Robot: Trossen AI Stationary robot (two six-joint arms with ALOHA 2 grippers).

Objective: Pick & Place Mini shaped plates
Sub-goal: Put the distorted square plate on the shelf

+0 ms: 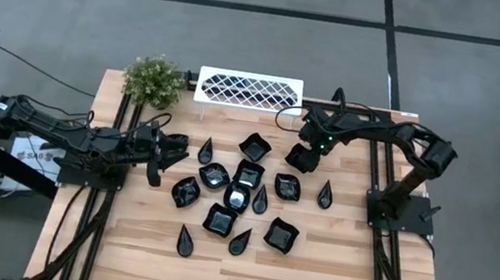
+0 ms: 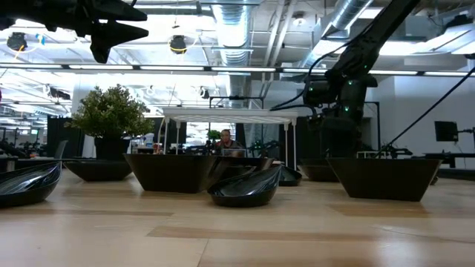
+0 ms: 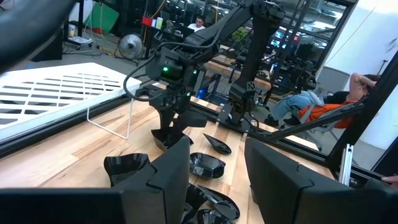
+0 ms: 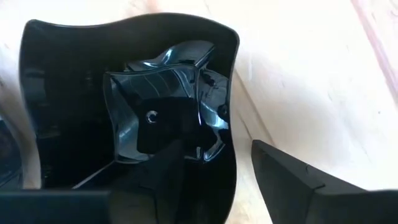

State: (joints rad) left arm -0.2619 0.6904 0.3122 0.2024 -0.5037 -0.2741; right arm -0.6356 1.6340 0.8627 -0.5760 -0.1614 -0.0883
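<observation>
Grey floor (image 1: 245, 40), exposed ceiling ducts (image 2: 230, 22), bright overhead strip lights (image 2: 415, 63)

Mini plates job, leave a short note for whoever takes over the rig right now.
Right end effector: open, straddling the rim of a wavy square plate at the back right of the cluster, not lifted.
Left end effector: open, empty, raised at the cluster's left edge.
Other black plates lie mid-table. White tray holds none.
Done: nothing placed, as far as shows. Left: all of them.
</observation>
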